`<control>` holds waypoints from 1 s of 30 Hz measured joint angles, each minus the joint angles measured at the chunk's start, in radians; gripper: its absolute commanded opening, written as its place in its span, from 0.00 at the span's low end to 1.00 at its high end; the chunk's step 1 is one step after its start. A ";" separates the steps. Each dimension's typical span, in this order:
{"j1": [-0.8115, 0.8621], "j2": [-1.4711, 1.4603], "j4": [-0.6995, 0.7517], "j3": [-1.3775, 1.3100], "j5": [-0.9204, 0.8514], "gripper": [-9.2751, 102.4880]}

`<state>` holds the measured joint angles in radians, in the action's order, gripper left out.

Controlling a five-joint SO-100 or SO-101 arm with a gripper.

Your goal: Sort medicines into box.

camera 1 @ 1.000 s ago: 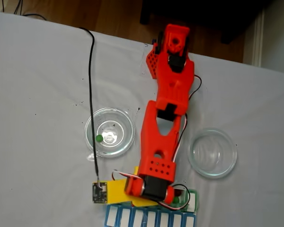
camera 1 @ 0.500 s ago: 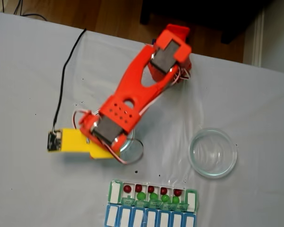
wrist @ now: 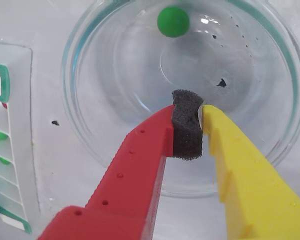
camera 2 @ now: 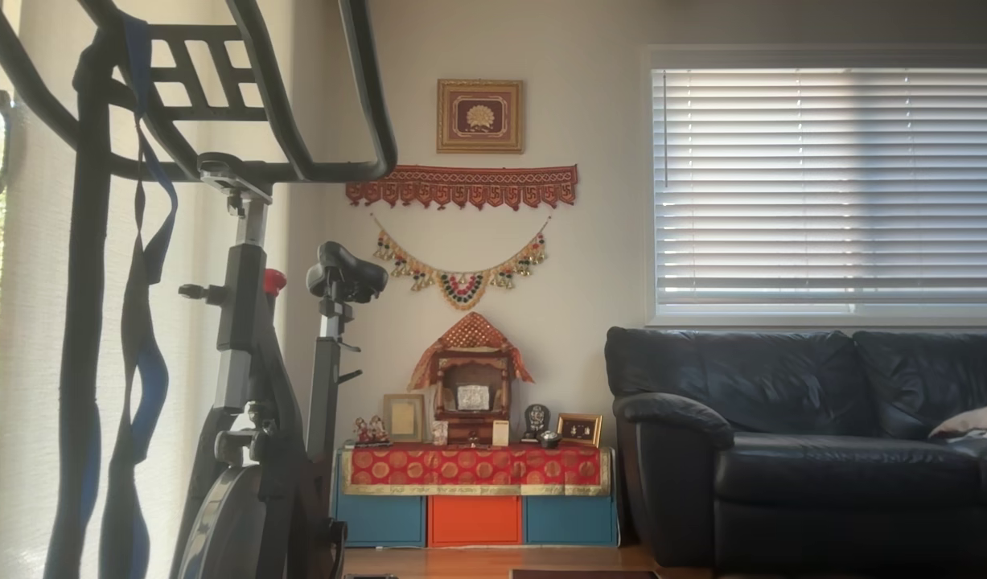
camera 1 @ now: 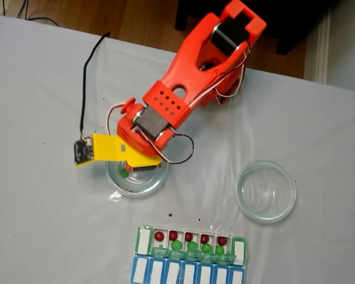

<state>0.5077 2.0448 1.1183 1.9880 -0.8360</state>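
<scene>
A white table point(camera 1: 41, 89) carries two glass dishes point(camera 1: 265, 190), the box point(camera 1: 191, 244) and a blue row point(camera 1: 186, 273)

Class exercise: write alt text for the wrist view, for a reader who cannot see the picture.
The closed gripper, one red finger and one yellow with a dark foam pad between, hangs over a clear glass dish holding one green ball. The pill organizer lies at the left edge.

From my wrist view, light is bright and even; a small white glare spot sits on the glass dish point(wrist: 185, 90), and the foam pad point(wrist: 187, 125) looks soft, slightly out of focus. My fixed view is soft and a little blurred, with faint shadows on the white tablecloth point(camera 1: 41, 225). The other view is dim, backlit by daylight through the window blinds point(camera 2: 823, 185), leaving the exercise bike point(camera 2: 252, 362) nearly silhouetted.
</scene>
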 measured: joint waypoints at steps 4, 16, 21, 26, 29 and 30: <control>-0.008 0.002 -0.109 0.072 -0.048 0.10; -0.014 0.002 -0.178 0.106 -0.222 0.09; -0.017 0.002 -0.193 0.106 -0.219 0.09; -0.023 -0.043 -0.207 0.104 -0.209 0.09; -0.031 -0.048 -0.173 0.103 -0.221 0.09; -0.032 -0.048 -0.169 0.103 -0.224 0.09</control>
<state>0.4755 1.9972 0.9495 2.0908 -1.0600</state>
